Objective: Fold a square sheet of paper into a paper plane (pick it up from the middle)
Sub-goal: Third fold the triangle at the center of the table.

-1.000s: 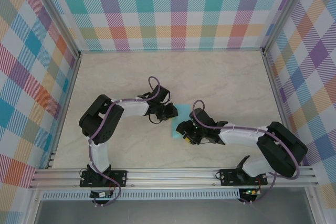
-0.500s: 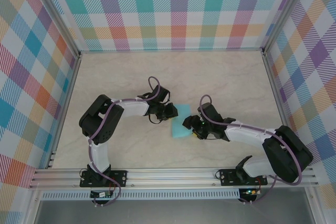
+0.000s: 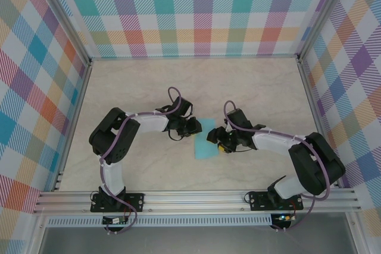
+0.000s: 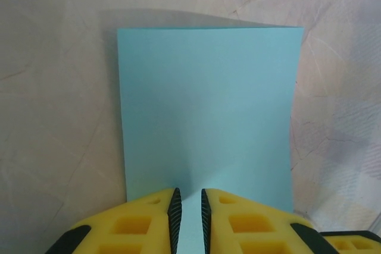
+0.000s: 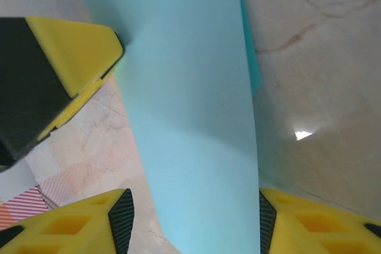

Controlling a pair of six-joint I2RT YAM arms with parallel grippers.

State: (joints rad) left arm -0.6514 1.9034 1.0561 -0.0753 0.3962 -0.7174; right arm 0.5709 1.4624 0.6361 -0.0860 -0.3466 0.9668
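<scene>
Beneath the left fingers [image 4: 174,206], nearly closed but pinching nothing: the square sheet of paper [image 4: 205,105], far edge lifted slightly off the counter [image 4: 53,117]. Right fingers [image 5: 122,218] about half open, straddling the sheet, no grip evident. Over the last second, shifted from the sheet's near end to its right side, uncovering most of it. Darker layer peeking along one edge: probably folded once, plane far from done, likely lining up the next crease.
</scene>
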